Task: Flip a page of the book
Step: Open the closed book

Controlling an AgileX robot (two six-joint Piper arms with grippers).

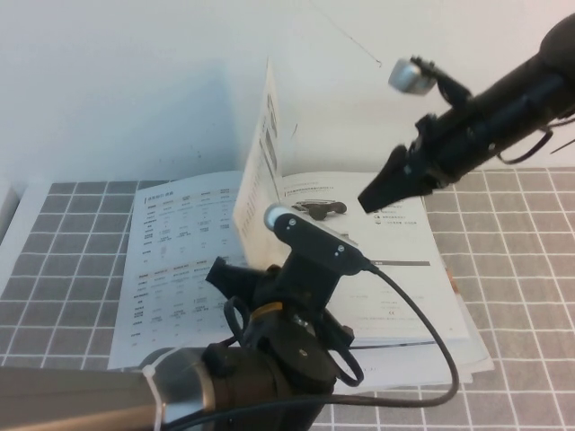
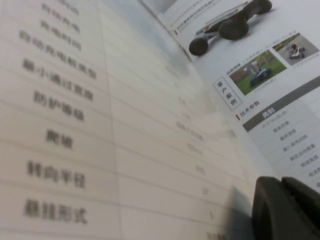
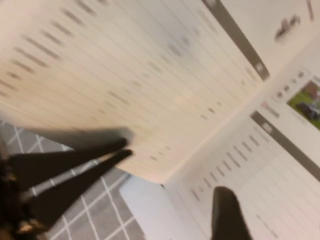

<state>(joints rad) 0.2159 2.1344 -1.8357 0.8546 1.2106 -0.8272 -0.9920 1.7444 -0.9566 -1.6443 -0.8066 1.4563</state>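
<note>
The book (image 1: 180, 260) lies open on a grey checked cloth. One page (image 1: 256, 162) stands nearly upright over the spine, its table side facing right. My left gripper (image 1: 225, 274) is at the page's near lower edge, shut on it. In the left wrist view the shut fingers (image 2: 272, 210) sit against the lifted page (image 2: 75, 125), with the vehicle-photo page (image 2: 280, 75) beyond. My right gripper (image 1: 370, 199) hovers open above the right-hand page, touching nothing. The right wrist view shows one of its fingers (image 3: 225, 215) and the lifted page (image 3: 125, 65).
The grey checked cloth (image 1: 521, 296) covers the table. More white sheets (image 1: 481, 350) stick out under the book's right side. The left arm's black cable (image 1: 422, 332) loops over the right-hand page. A white wall rises behind.
</note>
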